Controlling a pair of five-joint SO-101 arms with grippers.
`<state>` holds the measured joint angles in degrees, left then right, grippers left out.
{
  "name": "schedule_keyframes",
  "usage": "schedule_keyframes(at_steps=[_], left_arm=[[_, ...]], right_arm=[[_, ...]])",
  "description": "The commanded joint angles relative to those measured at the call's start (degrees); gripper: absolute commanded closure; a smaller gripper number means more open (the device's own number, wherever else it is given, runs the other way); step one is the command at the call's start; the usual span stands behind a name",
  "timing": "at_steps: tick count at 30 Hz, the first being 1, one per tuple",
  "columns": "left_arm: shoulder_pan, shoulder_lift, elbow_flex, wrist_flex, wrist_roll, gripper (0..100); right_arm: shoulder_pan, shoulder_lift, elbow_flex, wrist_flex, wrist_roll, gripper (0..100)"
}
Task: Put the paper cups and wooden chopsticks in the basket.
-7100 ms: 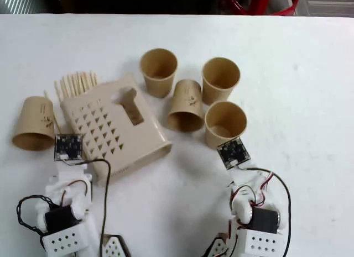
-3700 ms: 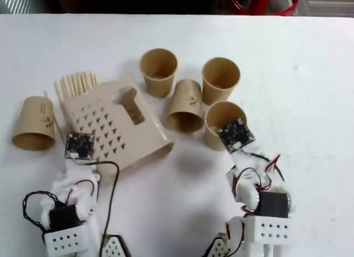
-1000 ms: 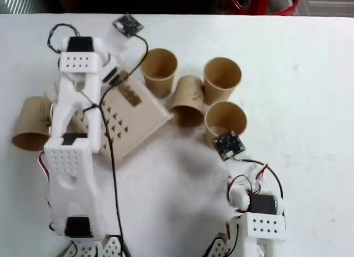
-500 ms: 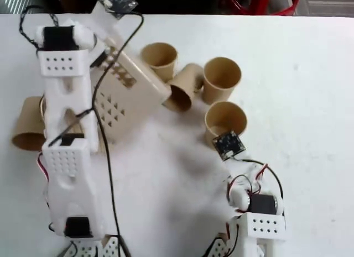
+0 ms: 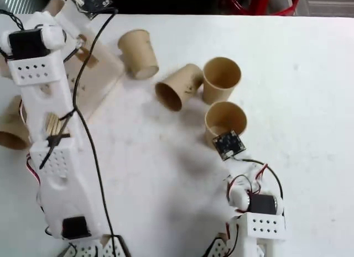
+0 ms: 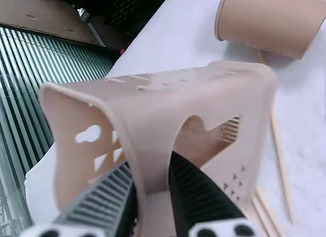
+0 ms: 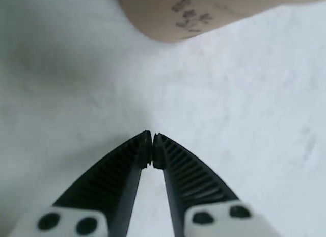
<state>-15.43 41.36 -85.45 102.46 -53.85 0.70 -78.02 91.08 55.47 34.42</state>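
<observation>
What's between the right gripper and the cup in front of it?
Nothing. In the right wrist view the table between the shut right gripper and the paper cup is bare.

i'm working in a workshop-type rm: white table (image 5: 310,91), green ribbed metal wall (image 6: 30,89), wooden board (image 6: 35,18) behind.

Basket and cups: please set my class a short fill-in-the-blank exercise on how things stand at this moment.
1. The left gripper is ___ on the basket.
2. The right gripper is closed and holds ___.
3. In the high view, ___ cups stand upright, near the right gripper.

Missing words: shut; nothing; two.
</observation>
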Motion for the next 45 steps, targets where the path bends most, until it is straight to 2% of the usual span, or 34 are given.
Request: schedule_keyframes(at_steps=[1, 5, 10, 21, 26, 33, 37, 45], left_arm=[[-0.8, -7.3, -2.3, 0.1, -0.3, 95], [-0.4, -13.0, 2.4, 0.1, -0.1, 95], [1.5, -23.0, 15.8, 0.1, 0.3, 95], [12.2, -50.1, 60.9, -1.3, 12.9, 98], [16.2, -54.8, 74.6, -3.7, 18.7, 98], [18.3, -54.8, 81.0, -9.6, 23.8, 98], [21.8, -54.9, 81.1, -9.1, 25.4, 97], [29.1, -54.8, 81.1, -10.9, 33.4, 83]], right_arm=[[-0.2, -0.5, -0.2, -1.0, -0.4, 98.0], [-0.2, -0.5, -0.2, -1.0, -0.4, 98.0], [-0.2, -0.5, -0.2, -1.0, -0.4, 98.0], [-0.2, -0.5, -0.2, -1.0, -0.4, 98.0], [-0.2, -0.5, -0.2, -1.0, -0.4, 98.0], [-0.2, -0.5, -0.1, -1.0, -0.4, 98.0], [-0.2, -0.5, -0.1, -1.0, -0.4, 98.0], [-0.2, -0.5, -0.1, -1.0, -0.4, 98.0]])
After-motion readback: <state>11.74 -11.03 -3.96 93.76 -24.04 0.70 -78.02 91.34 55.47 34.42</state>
